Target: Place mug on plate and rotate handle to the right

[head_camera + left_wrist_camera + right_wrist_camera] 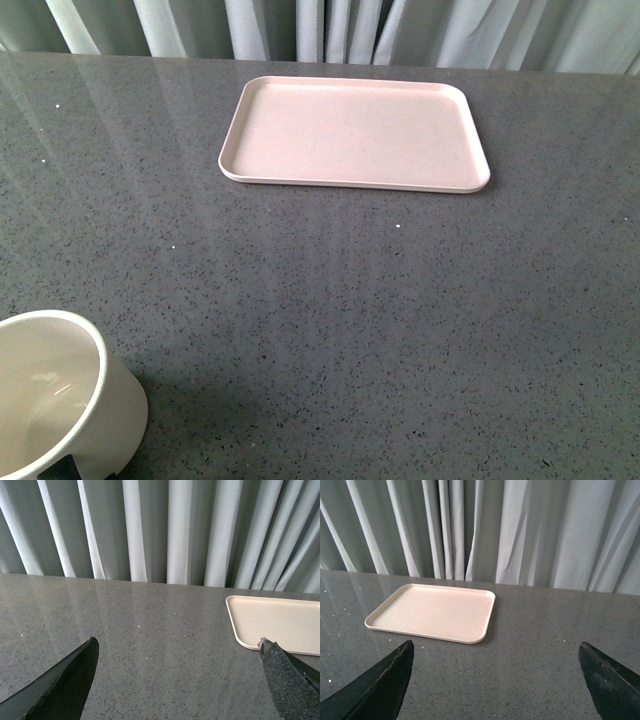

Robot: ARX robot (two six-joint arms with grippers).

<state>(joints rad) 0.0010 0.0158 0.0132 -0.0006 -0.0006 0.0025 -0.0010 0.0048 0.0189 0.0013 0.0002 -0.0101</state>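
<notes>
Currently, the white mug (55, 400) stands upright at 7 o'clock in the front view, cut off by the frame's near edge. It is well apart from the pale pink plate (355, 133), which lies flat at 12 o'clock, just short of the far edge of the grey speckled countertop (400, 330). Open countertop runs between them. The left gripper (177, 641) and right gripper (496, 644) both hang over the counter with jaws spread wide (nothing between them). Pale pleated curtains (300, 25) close off the far side.
</notes>
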